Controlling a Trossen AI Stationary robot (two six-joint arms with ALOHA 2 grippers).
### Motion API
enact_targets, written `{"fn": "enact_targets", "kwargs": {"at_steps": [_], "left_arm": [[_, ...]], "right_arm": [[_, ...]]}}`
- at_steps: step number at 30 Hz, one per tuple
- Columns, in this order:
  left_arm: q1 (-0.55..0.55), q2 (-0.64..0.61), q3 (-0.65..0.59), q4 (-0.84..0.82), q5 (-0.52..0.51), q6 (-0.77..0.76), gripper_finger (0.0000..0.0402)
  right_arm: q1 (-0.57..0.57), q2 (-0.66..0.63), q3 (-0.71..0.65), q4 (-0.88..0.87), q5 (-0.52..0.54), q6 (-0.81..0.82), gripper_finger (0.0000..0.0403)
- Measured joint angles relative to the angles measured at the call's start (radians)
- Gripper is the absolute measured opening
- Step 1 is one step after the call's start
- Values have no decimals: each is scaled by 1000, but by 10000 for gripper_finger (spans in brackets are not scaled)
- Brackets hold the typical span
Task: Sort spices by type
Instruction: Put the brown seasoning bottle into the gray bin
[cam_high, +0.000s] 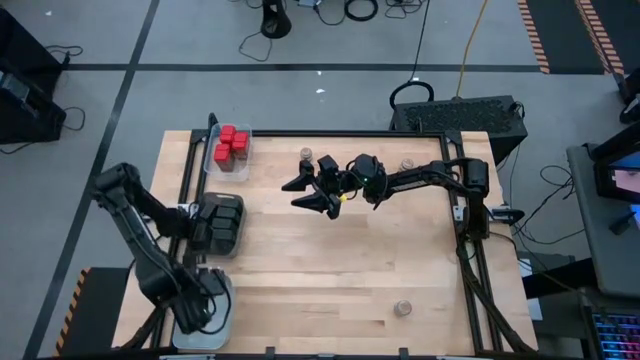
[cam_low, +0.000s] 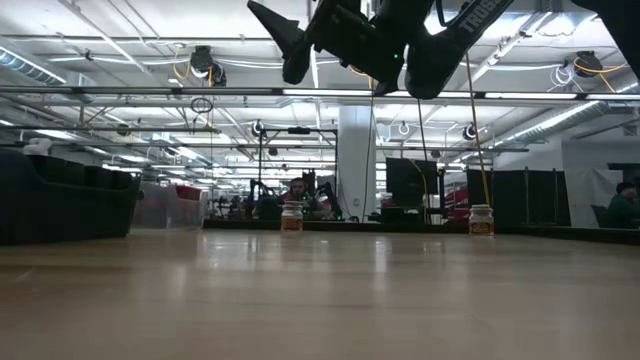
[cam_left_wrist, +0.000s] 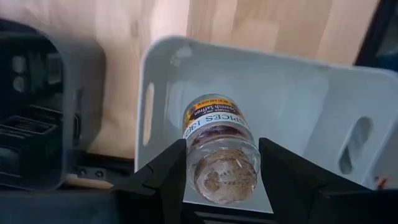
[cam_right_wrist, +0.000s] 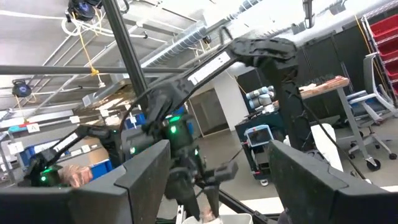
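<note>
My left gripper (cam_left_wrist: 222, 180) is over a pale grey tray (cam_left_wrist: 298, 93) at the table's near left corner (cam_high: 226, 300), shut on a clear round spice jar (cam_left_wrist: 214, 134) with a gold-edged label. Red tins (cam_high: 231, 146) fill a clear tray at the far left. Dark tins (cam_high: 218, 222) sit in a black tray at the left edge. Loose jars stand on the wood, at the far side (cam_high: 307, 155) (cam_high: 405, 163) and near the front edge (cam_high: 403, 308). My right gripper (cam_high: 302, 194) hangs open above the table's middle, holding nothing. My left gripper pinches the jar's clear glass sides (cam_left_wrist: 221, 168) between its two fingers (cam_left_wrist: 165, 180), which come from above and point down. The labelled part (cam_left_wrist: 211, 121) reaches beyond the fingertips toward the tray floor. The jar looks lifted clear of the tray.
Bare wood spreads over the table's middle and right (cam_high: 340, 270). The black tray of dark tins (cam_left_wrist: 31, 124) stands close beside the pale tray. Beyond the far edge sits a black box (cam_high: 458, 115) with cables. In the low view two jars (cam_low: 291, 217) (cam_low: 481, 220) stand at the far side.
</note>
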Motion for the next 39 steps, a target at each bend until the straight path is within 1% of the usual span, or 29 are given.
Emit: {"fn": "enact_targets", "kwargs": {"at_steps": [8, 14, 17, 21, 26, 31, 35, 39], "left_arm": [[-25, 121, 0, 11, 18, 39, 183], [-31, 178, -1, 38, 35, 97, 183], [-30, 194, -8, 85, 34, 137, 183], [-30, 196, -54, 140, 35, 166, 183], [-30, 193, -113, 145, 64, 193, 183], [-30, 174, -177, 170, 133, 194, 183], [-29, 134, -215, 248, 135, 211, 183], [-27, 104, -233, 251, 135, 211, 183]], "right_arm": [[20, 0, 0, -1, -2, -5, 254], [26, 0, 0, -25, -4, -23, 254], [26, 0, 0, -31, -4, -23, 254], [26, 0, 0, -31, -4, -26, 254], [26, 0, 0, -31, -4, -31, 254], [26, 0, 0, -31, -4, -31, 254], [26, 0, 0, -33, -4, -32, 254], [26, 0, 0, -46, -5, -38, 254]]}}
